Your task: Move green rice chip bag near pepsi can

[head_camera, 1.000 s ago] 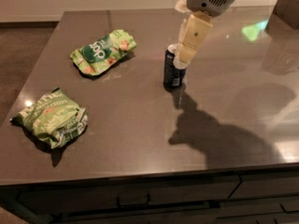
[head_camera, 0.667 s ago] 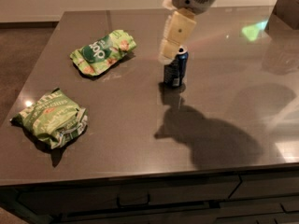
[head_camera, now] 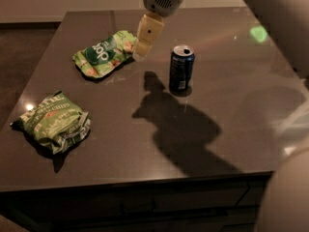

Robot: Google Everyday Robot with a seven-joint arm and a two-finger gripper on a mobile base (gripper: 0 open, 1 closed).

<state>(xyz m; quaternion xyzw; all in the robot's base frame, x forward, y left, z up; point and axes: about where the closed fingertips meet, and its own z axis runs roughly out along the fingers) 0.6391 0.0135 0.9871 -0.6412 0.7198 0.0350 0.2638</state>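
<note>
The green rice chip bag (head_camera: 103, 53) lies flat on the dark table at the back left, bright light green with a dark green oval logo. The pepsi can (head_camera: 181, 68) stands upright to its right, dark blue with a silver top. My gripper (head_camera: 143, 51) hangs from above between them, its cream-coloured tip just over the bag's right end and left of the can.
A duller olive-green bag (head_camera: 53, 122) lies near the table's front left. The dark table (head_camera: 159, 144) has its front edge close to the camera. Pale blurred arm parts fill the right edge (head_camera: 289, 197).
My gripper has moved left, from over the pepsi can to the right end of the green rice chip bag. The bags and the can have not moved on the table.
</note>
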